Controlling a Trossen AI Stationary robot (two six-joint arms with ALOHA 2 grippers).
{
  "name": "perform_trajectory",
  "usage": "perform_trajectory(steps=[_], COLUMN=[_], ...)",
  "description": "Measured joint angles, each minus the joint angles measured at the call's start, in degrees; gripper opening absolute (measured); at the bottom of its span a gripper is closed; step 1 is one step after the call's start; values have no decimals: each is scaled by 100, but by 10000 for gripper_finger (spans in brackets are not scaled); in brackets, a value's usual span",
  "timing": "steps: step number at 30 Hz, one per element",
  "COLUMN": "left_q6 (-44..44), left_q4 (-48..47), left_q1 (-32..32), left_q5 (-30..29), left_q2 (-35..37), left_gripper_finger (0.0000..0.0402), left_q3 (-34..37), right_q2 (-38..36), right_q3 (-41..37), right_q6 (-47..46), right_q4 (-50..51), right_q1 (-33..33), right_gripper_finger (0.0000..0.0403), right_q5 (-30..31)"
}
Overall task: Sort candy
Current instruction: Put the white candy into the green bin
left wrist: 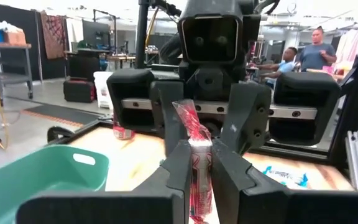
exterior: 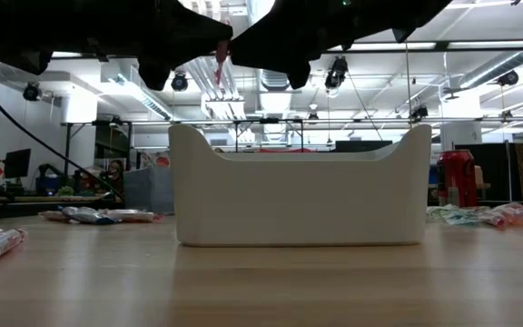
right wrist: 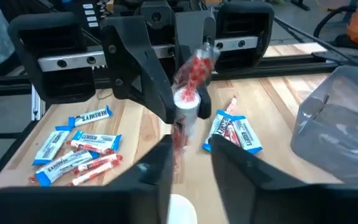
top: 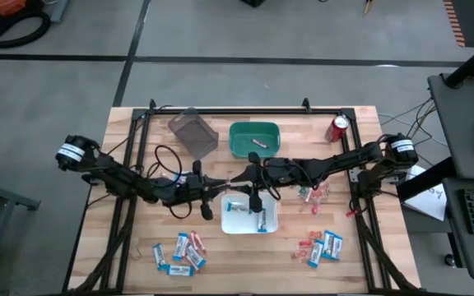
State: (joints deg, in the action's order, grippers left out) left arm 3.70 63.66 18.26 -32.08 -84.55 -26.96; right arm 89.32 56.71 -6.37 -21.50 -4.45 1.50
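So what you've got between the two arms is one slim candy stick (left wrist: 194,163): white body with red print, and a crinkly red-and-clear wrapper tail at one end. It's up in the air above the far-left part of the white bin (top: 249,215), not touching the counter (top: 245,263). From the low camera it hangs pretty much upright, a thin red sliver right where the two claws meet, so its long axis runs up and down.

Your left claw (left wrist: 197,163) is pinching the stick: both fingers (left wrist: 178,167) are pressed against the white body, with the wrapper tail poking up above them.

Your right claw (right wrist: 188,154) faces it nose to nose over the middle of the counter. Its fingers stand apart with a clear gap, and the stick sits in that gap; I can't tell whether either finger actually touches it.

The rest of the candy is in two heaps on the near side of the counter, plus some more farther back by each arm. The left pile (top: 179,251) is blue-and-white packets with a few pinkish sticks, and the right pile (top: 319,247) is packets plus little red-orange pieces. A couple of packets already lie in the white bin. The green bin (top: 254,138) holds one small piece, and the red can (top: 337,128) stands by the far right edge.
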Motion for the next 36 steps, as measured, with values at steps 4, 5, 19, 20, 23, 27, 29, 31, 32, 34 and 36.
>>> perform_trajectory(steps=[4,5,19,20,23,27,29,31,32,34,36], left_q6=[125,127,-151,-177,-177,-126,-93,-29,-17,35,44], left_q4=[45,66,178,180,169,172,165,175,173,170,164], left_q1=[0,0,-74,-72,-74,-74,-74,-74,-74,-74,-74], left_q5=[-8,-14,118,125,126,123,120,115,112,113,117], left_q2=[-7,-7,-283,-321,-415,-465,-468,-466,-466,-462,-428], left_gripper_finger=[19,19,18,18,18,23,31,40,46,57,68], left_q3=[0,0,-503,-535,-589,-592,-590,-575,-573,-566,-544], right_q2=[16,20,28,28,28,28,33,33,33,33,33], right_q3=[0,0,0,0,0,0,0,0,0,0,0], right_q6=[-114,-120,-2,14,47,59,70,107,119,120,118], right_q4=[0,4,-289,-292,-293,-243,-234,-234,-228,-219,-220], right_q1=[0,-1,-2,-1,-2,-1,-2,-2,-2,-2,-2], right_gripper_finger=[188,202,221,215,189,133,98,61,45,35,36], right_q5=[-10,-40,-155,-155,-155,-160,-179,-193,-197,-195,-187])
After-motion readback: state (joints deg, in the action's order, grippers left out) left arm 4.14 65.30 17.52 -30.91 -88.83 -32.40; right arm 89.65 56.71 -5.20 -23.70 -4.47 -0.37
